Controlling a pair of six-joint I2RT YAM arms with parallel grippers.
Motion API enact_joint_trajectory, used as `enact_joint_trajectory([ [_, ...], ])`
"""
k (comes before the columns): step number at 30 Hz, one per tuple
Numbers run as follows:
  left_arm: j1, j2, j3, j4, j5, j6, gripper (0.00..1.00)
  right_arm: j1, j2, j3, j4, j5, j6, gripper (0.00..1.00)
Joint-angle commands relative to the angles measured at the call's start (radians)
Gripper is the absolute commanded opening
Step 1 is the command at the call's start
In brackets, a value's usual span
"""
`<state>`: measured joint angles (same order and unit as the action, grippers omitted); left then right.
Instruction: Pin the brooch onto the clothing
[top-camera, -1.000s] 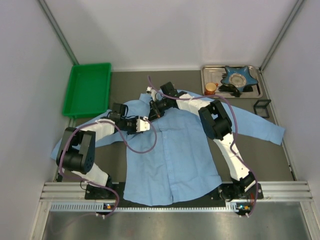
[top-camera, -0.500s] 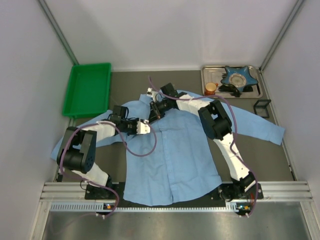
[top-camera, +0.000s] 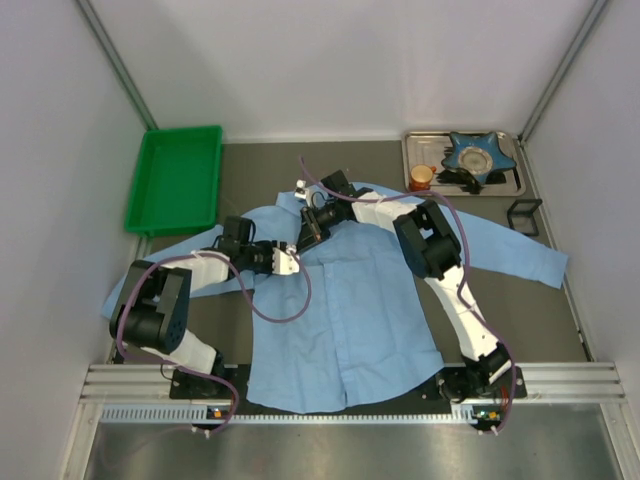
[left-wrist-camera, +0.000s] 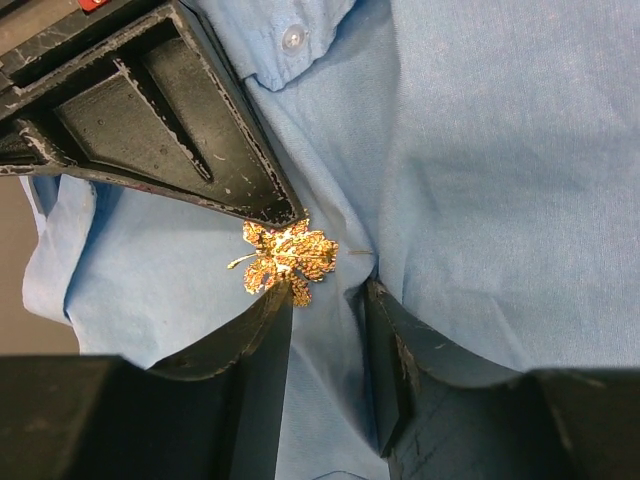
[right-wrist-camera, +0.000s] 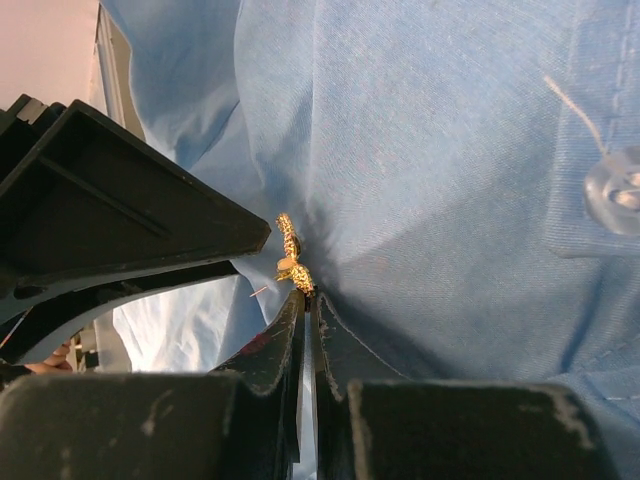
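Since the earlier top view, the right gripper has shifted a little toward the arm bases and both grippers remain tip to tip over the upper chest of the shirt (top-camera: 350, 300).

The right gripper (right-wrist-camera: 307, 297) is closed to a hairline gap. The gold brooch (right-wrist-camera: 290, 255) sits edge-on at its fingertips, apparently clamped there by its lower edge. The brooch lies against the fabric just below the collar, on the placket side where a clear button (right-wrist-camera: 620, 190) is sewn.

The left gripper (left-wrist-camera: 325, 295) is partly open and holds nothing. Its two fingers (left-wrist-camera: 262, 340) press on the cloth with a strip of shirt between them. One fingertip touches the lower edge of the brooch, and a crease runs from the brooch into the gap (the fabric puckers slightly here).

The shirt lies flat, front up, on the dark tabletop (top-camera: 260, 165), with its sleeves spread to both sides. A green bin (top-camera: 175, 180) stands at the far left. A metal tray (top-camera: 412, 150) at the far right carries a blue star-shaped dish (top-camera: 478, 152) and an orange cup (top-camera: 422, 177), well apart from the grippers.
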<state>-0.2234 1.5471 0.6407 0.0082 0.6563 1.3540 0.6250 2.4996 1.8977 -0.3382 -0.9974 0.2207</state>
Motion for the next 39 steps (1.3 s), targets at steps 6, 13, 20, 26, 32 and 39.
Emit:
enact_joint_trajectory([
  [6, -0.007, 0.016, -0.016, 0.038, -0.007, -0.125, 0.27, 0.004, 0.028, 0.0, -0.009, -0.035, 0.022, 0.0],
  [13, -0.005, -0.018, -0.013, 0.119, 0.003, -0.298, 0.0, 0.002, 0.025, 0.006, 0.007, -0.052, 0.035, 0.0],
  [20, -0.004, 0.025, 0.066, 0.061, -0.049, -0.4, 0.0, 0.002, -0.013, -0.04, 0.047, -0.075, 0.031, 0.0],
  [26, -0.002, 0.028, 0.125, -0.003, -0.057, -0.477, 0.0, 0.002, -0.047, -0.083, 0.096, -0.083, 0.031, 0.0],
  [32, -0.002, 0.031, 0.172, -0.111, -0.069, -0.523, 0.0, 0.002, -0.065, -0.115, 0.146, -0.102, 0.065, 0.0],
  [39, -0.001, 0.048, 0.218, -0.186, -0.112, -0.621, 0.0, 0.002, -0.096, -0.169, 0.223, -0.142, 0.101, 0.0],
])
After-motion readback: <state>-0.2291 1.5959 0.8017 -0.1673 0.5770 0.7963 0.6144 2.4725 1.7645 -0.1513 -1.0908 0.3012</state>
